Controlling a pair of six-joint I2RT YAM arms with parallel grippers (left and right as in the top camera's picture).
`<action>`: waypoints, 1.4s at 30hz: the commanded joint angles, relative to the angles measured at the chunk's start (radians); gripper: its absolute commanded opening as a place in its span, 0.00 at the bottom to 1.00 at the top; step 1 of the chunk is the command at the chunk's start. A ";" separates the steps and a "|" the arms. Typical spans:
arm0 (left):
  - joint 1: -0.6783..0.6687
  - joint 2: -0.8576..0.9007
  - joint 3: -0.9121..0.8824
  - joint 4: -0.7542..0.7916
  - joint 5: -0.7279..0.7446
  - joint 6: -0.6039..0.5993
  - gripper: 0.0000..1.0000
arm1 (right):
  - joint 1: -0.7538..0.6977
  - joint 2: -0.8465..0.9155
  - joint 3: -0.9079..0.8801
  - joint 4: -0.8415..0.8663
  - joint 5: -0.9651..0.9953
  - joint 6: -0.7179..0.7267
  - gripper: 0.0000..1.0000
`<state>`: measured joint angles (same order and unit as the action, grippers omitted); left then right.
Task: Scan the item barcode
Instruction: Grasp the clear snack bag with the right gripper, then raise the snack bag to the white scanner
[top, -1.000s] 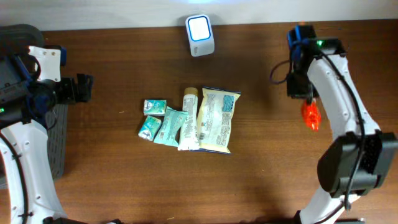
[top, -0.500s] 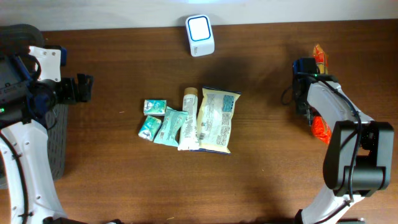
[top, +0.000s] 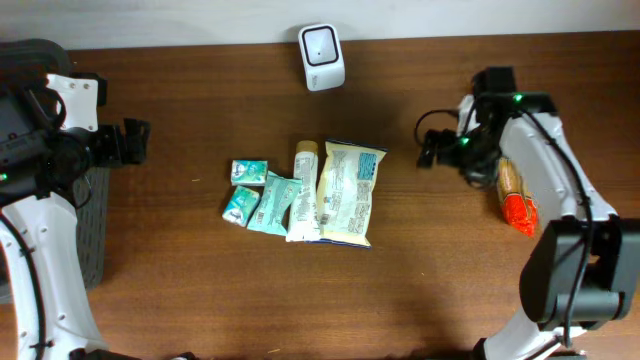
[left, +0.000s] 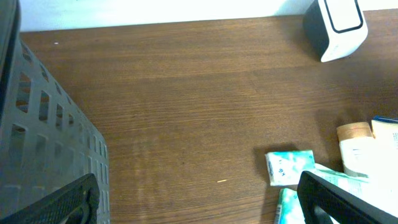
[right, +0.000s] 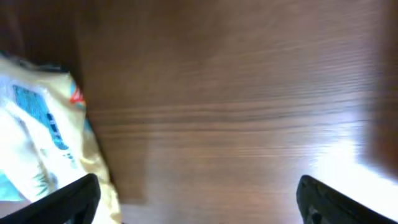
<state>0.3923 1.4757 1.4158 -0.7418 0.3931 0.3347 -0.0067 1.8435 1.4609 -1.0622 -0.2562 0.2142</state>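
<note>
Seems between scans, right gripper (top: 430, 150) spread empty near orange-red plastic packet (top: 512, 196); next likely needs grasping cream foil pouch (top: 348, 192).

Orange-red packet (top: 515, 200) lying flat at right, white scanner (top: 322, 44) at far edge

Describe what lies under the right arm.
An orange packet lies on the table under the right arm; the arm covers part of it, so its label cannot be read.

I see a gray basket (top: 95, 230) at the left edge of the brown table (top: 180, 300). A white wall (top: 180, 20) runs along the top.
</note>
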 joint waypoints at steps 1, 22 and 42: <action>0.003 -0.004 -0.002 0.003 0.011 0.015 0.99 | 0.056 -0.002 -0.099 0.071 -0.141 0.011 0.94; 0.003 -0.004 -0.002 0.003 0.011 0.015 0.99 | 0.375 0.043 -0.375 0.561 -0.157 0.366 0.69; 0.003 -0.004 -0.002 0.003 0.011 0.015 0.99 | 0.254 -0.472 -0.380 0.579 -0.406 0.272 0.04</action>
<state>0.3923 1.4757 1.4158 -0.7418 0.3931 0.3347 0.2455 1.5043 1.0740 -0.4862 -0.6487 0.5064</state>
